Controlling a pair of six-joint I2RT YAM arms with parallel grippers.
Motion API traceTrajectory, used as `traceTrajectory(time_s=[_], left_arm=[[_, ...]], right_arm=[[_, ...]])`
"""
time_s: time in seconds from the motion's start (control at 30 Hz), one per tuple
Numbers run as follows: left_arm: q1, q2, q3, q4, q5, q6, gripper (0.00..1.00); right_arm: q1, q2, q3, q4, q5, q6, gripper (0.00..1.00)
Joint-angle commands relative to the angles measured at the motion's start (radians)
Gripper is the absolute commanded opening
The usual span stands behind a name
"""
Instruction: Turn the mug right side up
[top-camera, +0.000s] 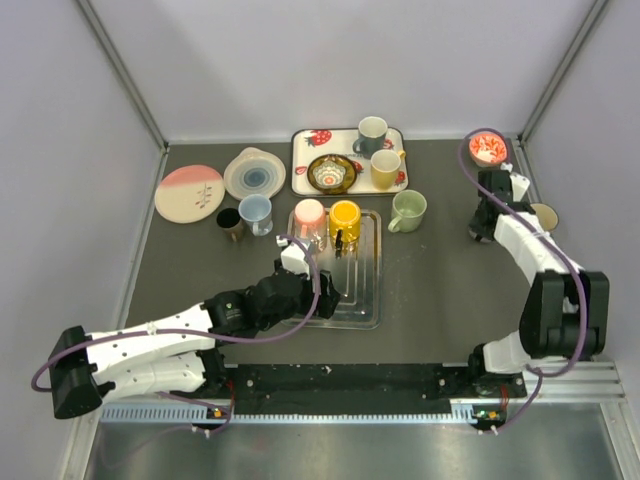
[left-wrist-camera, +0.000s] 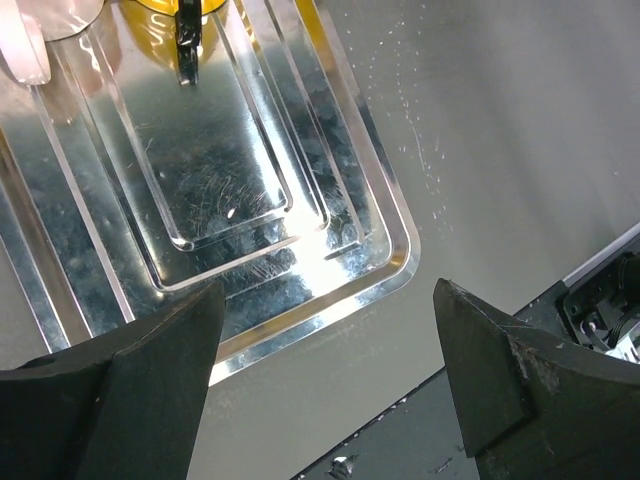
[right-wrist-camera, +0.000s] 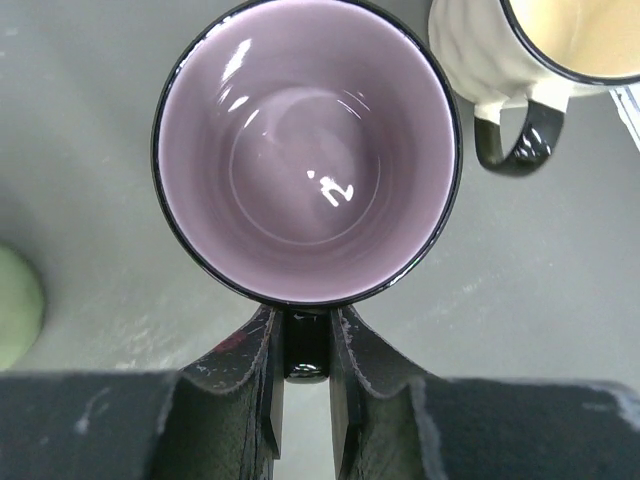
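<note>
The right hand pinched the mug by its handle, seemingly upright; the left hand hovered spread over the tray.

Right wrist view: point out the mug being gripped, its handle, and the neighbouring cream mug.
lilac-lined mug (right-wrist-camera: 305, 150): right wrist view, inner floor.
mug handle (right-wrist-camera: 305, 345): right wrist view, black loop below the rim.
cream mug (right-wrist-camera: 470, 55): right wrist view, outer wall.
</note>
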Motion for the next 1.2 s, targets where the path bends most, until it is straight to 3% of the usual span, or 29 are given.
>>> traceTrajectory(time_s=[0.0, 0.2, 0.27, 0.43, 0.67, 1.0, 1.17], left_arm=[[-0.003, -0.016, 0.022, 0.071, -0.012, -0.003, 0.90], [0.000, -0.024, 0.023, 0.135, -0.026, -0.020, 0.90], [0.000, -0.024, 0.014, 0.175, -0.019, -0.028, 0.91], [-0.001, -0.047, -0.051, 0.439, 0.053, -0.062, 0.97], [-0.001, -0.019, -0.075, 0.708, 0.142, -0.091, 0.99], [-0.001, 0.154, -0.089, 1.085, 0.282, -0.187, 0.99], [0.000, 0.201, -0.030, 1.117, 0.308, -0.189, 0.98]], right_arm=[[0.054, -0.205, -0.017, 0.000, -0.010, 0.013, 0.00], [0.104, -0.418, -0.083, -0.040, -0.082, 0.029, 0.00], [0.114, -0.510, -0.126, -0.031, -0.169, 0.058, 0.00], [0.142, -0.693, -0.215, 0.071, -0.489, 0.111, 0.00], [0.225, -0.877, -0.234, 0.162, -0.695, 0.216, 0.00], [0.237, -0.983, -0.359, 0.536, -0.966, 0.512, 0.00], [0.259, -1.001, -0.421, 0.742, -1.045, 0.653, 0.00]])
